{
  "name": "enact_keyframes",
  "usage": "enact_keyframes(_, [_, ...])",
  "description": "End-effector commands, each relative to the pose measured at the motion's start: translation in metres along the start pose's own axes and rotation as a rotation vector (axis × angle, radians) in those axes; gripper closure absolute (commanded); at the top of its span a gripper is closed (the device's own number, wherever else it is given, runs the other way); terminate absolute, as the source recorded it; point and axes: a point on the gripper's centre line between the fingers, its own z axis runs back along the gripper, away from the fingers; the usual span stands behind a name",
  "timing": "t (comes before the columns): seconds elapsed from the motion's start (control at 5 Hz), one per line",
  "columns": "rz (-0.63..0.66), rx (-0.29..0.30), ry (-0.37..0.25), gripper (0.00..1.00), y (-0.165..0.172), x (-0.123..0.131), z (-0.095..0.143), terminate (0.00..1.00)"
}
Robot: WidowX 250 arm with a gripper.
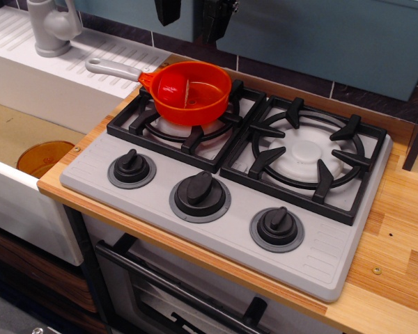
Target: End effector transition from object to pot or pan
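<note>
Wooden surface (397,243) carries a grey toy hob (313,254) with two black burner grates, left grate (188,132) and right grate (310,156), and three black knobs (200,195) along the front edge. To the left, a white sink basin (28,132) with a ribbed drainer and a grey tap (52,28); a brownish-orange round dish (43,158) lies in the basin. Behind runs a dark tiled strip under a blue-grey wall panel. Below the hob, an oven door with a black bar handle (174,292). The orange-red saucepan (189,92) sits upright on the left grate, its light-grey handle (115,69) pointing back-left toward the drainer. Something red shows inside the pan at its left side; cannot tell what it is. The pincer (188,12) hangs at the top edge above and behind the pan, apart from it, nothing seen between the two black fingers (167,10). Most of the pincer is cut off by the frame; the two finger stubs stand apart, but how wide it is open I cannot tell. Dark post at the right edge is partly cut off.
</note>
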Motion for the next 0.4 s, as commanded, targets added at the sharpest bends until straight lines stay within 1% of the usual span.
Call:
enact_keyframes(0.0, [0.0, 0.0, 0.0, 0.0, 0.0, 0.0, 0.0, 0.0])
enact_keyframes(0.2, [0.014, 0.0, 0.004, 0.0, -0.013, -0.005, 0.005, 0.0])
